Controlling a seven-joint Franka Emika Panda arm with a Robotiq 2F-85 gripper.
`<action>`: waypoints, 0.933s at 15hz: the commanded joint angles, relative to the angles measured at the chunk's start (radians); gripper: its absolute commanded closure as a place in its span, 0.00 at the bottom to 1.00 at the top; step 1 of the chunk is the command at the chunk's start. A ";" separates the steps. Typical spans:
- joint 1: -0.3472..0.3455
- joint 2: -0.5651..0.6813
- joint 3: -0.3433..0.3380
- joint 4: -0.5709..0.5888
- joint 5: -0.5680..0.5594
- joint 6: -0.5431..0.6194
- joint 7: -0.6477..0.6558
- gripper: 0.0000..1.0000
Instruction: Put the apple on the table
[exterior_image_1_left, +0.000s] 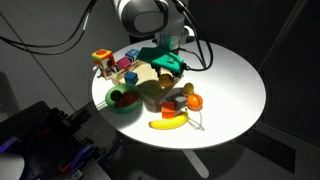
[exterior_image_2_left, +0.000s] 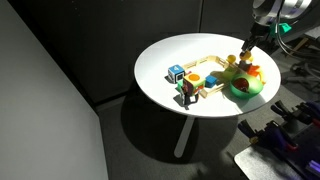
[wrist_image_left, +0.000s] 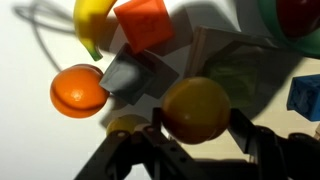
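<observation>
**Q:** How far along is this reckoned to be?

**A:** About halfway, it's judged. The yellow-orange round apple (wrist_image_left: 195, 105) is seen low in the middle of the wrist view. It's clamped between the fingers of the end effector (wrist_image_left: 198, 122), over the toy clutter (exterior_image_1_left: 135, 75). It hasn't been set down or released on a bare patch of the large round white counter (exterior_image_1_left: 235, 90) yet.

**Q:** Which way is it pointed?

**A:** Can't be told. It's near-spherical, so no long axis can be made out, and no stem is shown.

Round yellow-orange apple (wrist_image_left: 195, 108), snug between the jaws, up off the big, round, smooth white worktop (exterior_image_1_left: 235, 85).
</observation>
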 joint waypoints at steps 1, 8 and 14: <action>-0.037 0.065 0.022 0.086 -0.005 -0.028 0.026 0.57; -0.053 0.139 0.025 0.144 -0.032 -0.029 0.039 0.08; -0.062 0.137 0.033 0.128 -0.035 -0.023 0.025 0.00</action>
